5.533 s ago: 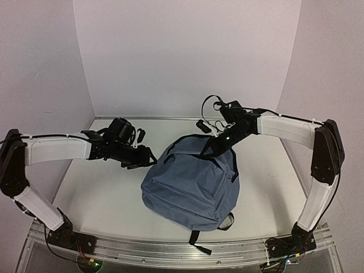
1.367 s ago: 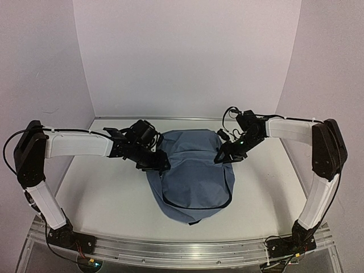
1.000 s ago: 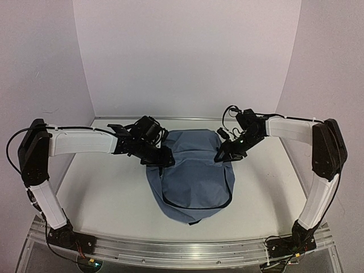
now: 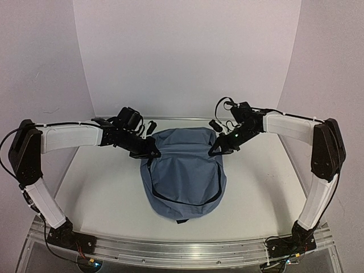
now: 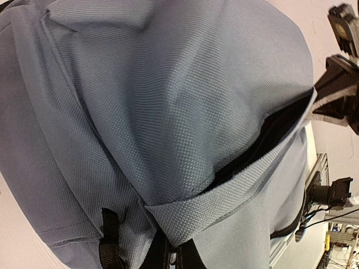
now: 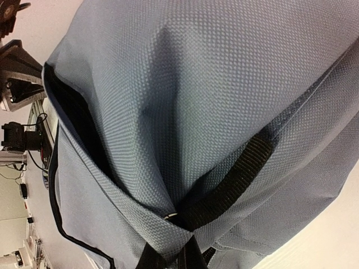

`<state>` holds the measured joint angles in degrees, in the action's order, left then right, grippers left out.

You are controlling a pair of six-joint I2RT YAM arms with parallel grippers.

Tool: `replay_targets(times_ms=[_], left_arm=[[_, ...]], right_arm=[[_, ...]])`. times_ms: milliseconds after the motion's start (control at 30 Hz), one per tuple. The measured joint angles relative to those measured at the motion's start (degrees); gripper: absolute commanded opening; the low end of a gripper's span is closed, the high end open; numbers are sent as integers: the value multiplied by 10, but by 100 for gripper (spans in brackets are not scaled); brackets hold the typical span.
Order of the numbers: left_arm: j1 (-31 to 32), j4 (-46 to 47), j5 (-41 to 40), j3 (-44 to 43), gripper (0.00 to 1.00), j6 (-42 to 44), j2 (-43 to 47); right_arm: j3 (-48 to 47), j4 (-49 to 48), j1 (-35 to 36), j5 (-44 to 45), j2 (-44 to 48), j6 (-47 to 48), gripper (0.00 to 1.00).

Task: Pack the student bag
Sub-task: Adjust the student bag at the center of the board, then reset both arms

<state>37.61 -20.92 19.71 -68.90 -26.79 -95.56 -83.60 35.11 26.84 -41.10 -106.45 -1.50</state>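
My left claw (image 4: 152, 154) and right claw (image 4: 215, 151) are each pinched tight on the student bag (image 4: 185, 176), which stretches between them.

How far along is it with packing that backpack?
Early days. Done: the left gripper and right gripper are each clamped on an end of the open edge of the student bag. In hand: holding it so its zipper opening gapes. Left: everything else; nothing to pack is in view.
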Motion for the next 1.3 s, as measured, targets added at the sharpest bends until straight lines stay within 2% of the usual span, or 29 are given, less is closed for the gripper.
replay_targets(times_ms=[167,233,267,300,367,400,467,567,600,633,700,767,967,1300], left_arm=[[-32,9,27,-30,0,1,-25],[-37,7,28,-41,1,3,-28],[-39,3,28,-48,5,5,-29],[-40,-1,27,-52,15,6,-30],[-45,-10,22,-57,43,9,-32],[-50,-15,15,-57,53,5,-32],[-68,-22,10,-57,68,1,-32],[-85,-19,-5,-51,85,-7,-25],[-90,-16,-9,-44,96,-11,-19],[-92,-16,-12,-37,99,-10,-9],[-92,-23,-15,-18,100,-16,21],[-91,-34,-15,-11,100,-17,48],[-88,-59,-34,13,100,-17,154],[-88,-134,-190,48,100,-24,310]], right_arm=[[-32,-2,2,21,-5,-12,0],[-39,-8,2,23,-5,-16,8],[-40,-11,2,23,-5,-18,18],[-40,-13,2,22,-5,-19,28],[-40,-11,0,22,-6,-23,40],[-40,-10,-3,23,-6,-20,47],[-40,-9,-16,25,-5,-22,58],[-37,-6,-30,27,3,-24,74],[-35,-4,-34,28,9,-21,81],[-33,-3,-36,30,18,-21,85],[-25,-1,-35,35,49,-15,94],[-16,1,-35,42,86,-10,98],[15,0,-47,70,197,3,98],[146,9,-86,92,300,56,98]])
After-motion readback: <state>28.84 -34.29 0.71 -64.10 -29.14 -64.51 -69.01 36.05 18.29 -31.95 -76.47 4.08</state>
